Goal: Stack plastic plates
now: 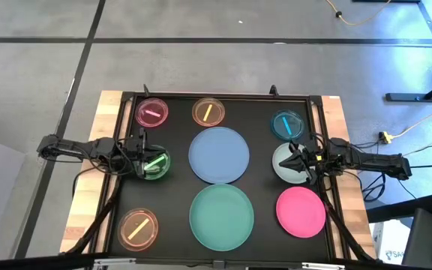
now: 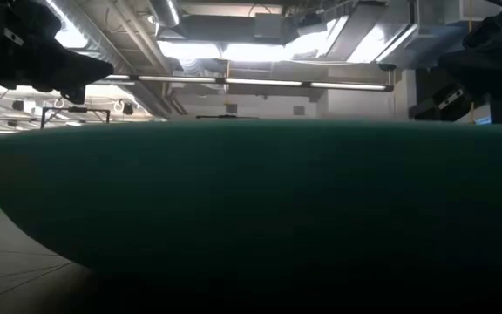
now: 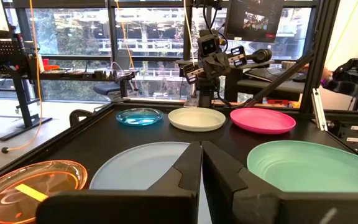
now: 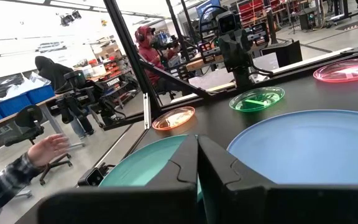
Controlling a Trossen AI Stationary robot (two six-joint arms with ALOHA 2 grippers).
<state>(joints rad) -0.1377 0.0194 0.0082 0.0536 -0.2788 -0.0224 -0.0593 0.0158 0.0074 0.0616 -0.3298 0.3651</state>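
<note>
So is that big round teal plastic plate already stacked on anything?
No. The big round teal plastic plate lies alone and flat on the black tabletop, beside the big light-blue plate.

A robotics lab or workshop. Around the black table stand metal stands, monitors and blue bins. Behind it sits a person, under exposed ceiling ducts.

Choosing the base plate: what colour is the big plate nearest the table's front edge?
Teal: the large round teal plastic plate, clearest in the high view.
</note>
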